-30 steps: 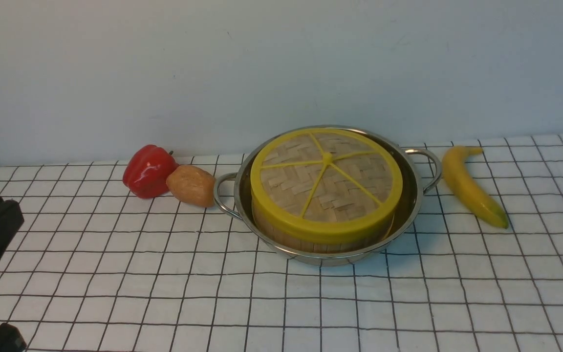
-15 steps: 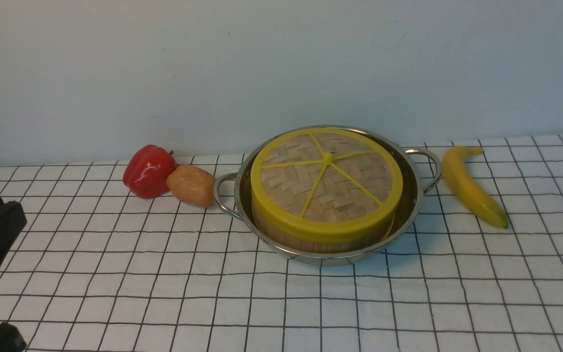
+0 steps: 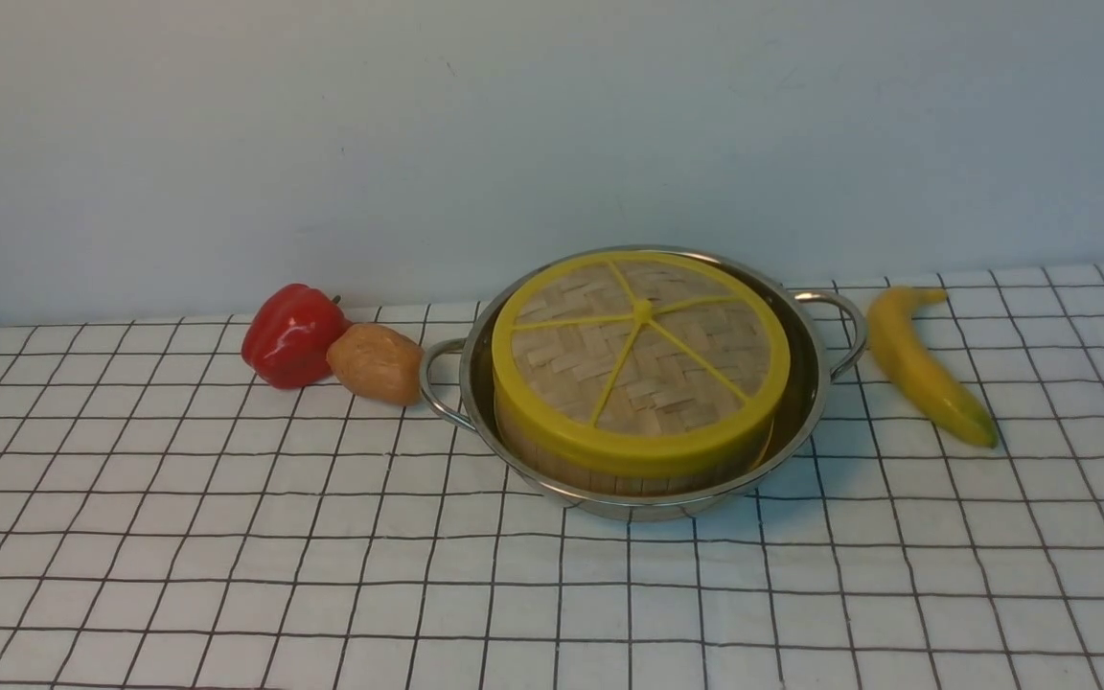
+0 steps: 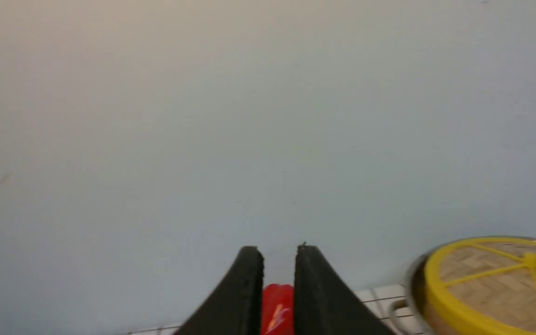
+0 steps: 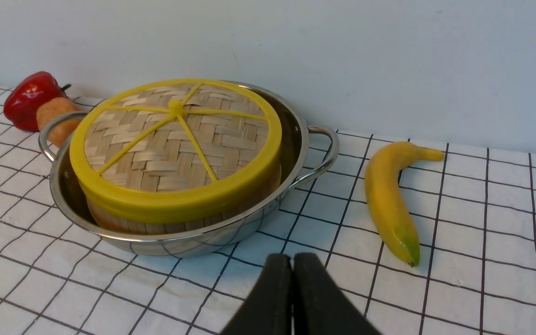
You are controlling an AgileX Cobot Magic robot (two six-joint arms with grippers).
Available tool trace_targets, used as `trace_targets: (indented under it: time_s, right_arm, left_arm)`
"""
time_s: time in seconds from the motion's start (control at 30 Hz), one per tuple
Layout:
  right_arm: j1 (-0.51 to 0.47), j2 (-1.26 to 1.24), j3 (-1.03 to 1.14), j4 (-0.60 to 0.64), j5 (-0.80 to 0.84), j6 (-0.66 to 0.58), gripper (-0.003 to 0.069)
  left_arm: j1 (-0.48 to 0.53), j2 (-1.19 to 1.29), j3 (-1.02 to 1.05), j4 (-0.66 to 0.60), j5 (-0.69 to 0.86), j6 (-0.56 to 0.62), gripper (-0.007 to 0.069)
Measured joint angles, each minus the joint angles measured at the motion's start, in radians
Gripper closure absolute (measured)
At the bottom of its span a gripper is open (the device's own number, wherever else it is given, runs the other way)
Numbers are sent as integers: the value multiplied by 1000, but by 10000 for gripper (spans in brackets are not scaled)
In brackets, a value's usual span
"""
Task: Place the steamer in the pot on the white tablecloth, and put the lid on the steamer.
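Though lidded steamer [image 5: 175, 149] in pot [image 5: 296, 139], right gripper [image 5: 293, 261] nearby, pressed together, empty.

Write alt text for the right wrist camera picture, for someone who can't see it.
A woven bamboo lid with a yellow rim covers a steamer sitting inside a shiny steel pot on a white gridded tablecloth. A banana lies beside the pot; a red pepper and a brown potato-like item sit on its other side. The right tool, shut, shows at the bottom edge.
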Motion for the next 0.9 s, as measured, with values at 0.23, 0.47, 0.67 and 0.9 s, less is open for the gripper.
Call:
trace_targets:
  time_s: [0.23,0.47,0.67,0.9]
  right_arm:
    - [0,-2,0,0,-2,0,615]
    - [0,-2,0,0,-3,0,601]
    - [0,-2,0,0,-3,6,593]
    - [0,-2,0,0,-3,21,579]
  left_arm:
    - [138,-138,309,-1,-17,-1,508]
    - [143,-141,394,-1,-84,-2,496]
    - [143,-141,394,-1,-92,-2,487]
    - [143,-141,394,-2,-92,-2,474]
